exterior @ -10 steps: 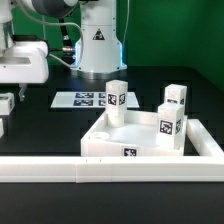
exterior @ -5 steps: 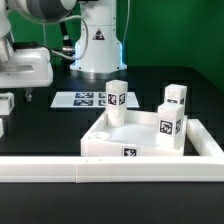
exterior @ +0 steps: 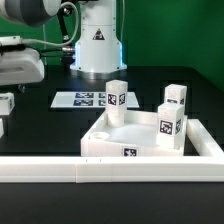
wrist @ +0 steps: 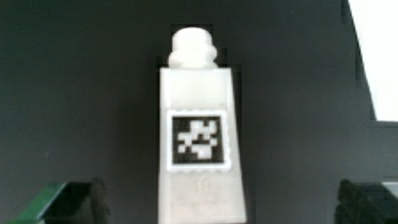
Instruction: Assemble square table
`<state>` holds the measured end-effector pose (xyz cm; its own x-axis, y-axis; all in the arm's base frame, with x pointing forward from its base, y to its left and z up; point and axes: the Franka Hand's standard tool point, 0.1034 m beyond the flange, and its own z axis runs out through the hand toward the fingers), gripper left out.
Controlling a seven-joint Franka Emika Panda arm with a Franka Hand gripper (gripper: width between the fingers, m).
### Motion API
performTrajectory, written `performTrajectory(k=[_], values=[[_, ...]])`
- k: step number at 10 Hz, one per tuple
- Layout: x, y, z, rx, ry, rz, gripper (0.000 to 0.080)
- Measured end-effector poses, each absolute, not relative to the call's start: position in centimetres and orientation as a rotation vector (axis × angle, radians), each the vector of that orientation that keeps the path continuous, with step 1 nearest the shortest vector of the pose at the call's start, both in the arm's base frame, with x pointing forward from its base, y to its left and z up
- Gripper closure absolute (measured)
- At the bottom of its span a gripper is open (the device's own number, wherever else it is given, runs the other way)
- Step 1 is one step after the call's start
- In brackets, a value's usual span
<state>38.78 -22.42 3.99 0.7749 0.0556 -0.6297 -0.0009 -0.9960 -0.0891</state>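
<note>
The square table's white slab (exterior: 120, 143) lies at the exterior view's middle right, with a tag on its near edge. Three white tagged legs stand upright in it: one at the far left corner (exterior: 117, 96) and two at the right (exterior: 177, 98) (exterior: 168, 122). A fourth leg (wrist: 198, 125) lies flat on the black table, with its peg end pointing away; it shows at the exterior view's left edge (exterior: 5, 103). My gripper (wrist: 217, 205) is open above this leg. Its dark fingertips (wrist: 63, 203) stand wide on either side, not touching it. The gripper's white hand (exterior: 20, 65) shows at the exterior view's left.
The marker board (exterior: 85, 99) lies flat behind the slab. A long white border rail (exterior: 100, 170) runs along the front and up the right side (exterior: 207, 140). The robot base (exterior: 98, 45) stands at the back.
The gripper's hand has turned, staying in about the same place. The slab and the standing legs have not moved.
</note>
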Motion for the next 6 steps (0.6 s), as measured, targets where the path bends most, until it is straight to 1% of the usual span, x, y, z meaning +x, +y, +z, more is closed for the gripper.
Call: performTrajectory(k=[3,6], values=[[38.6,-22.5,3.9,-2.885,-0.043,1.030,0.0151],[37.1,-23.0,3.0,-2.913,-0.023,1.071,0.0151]])
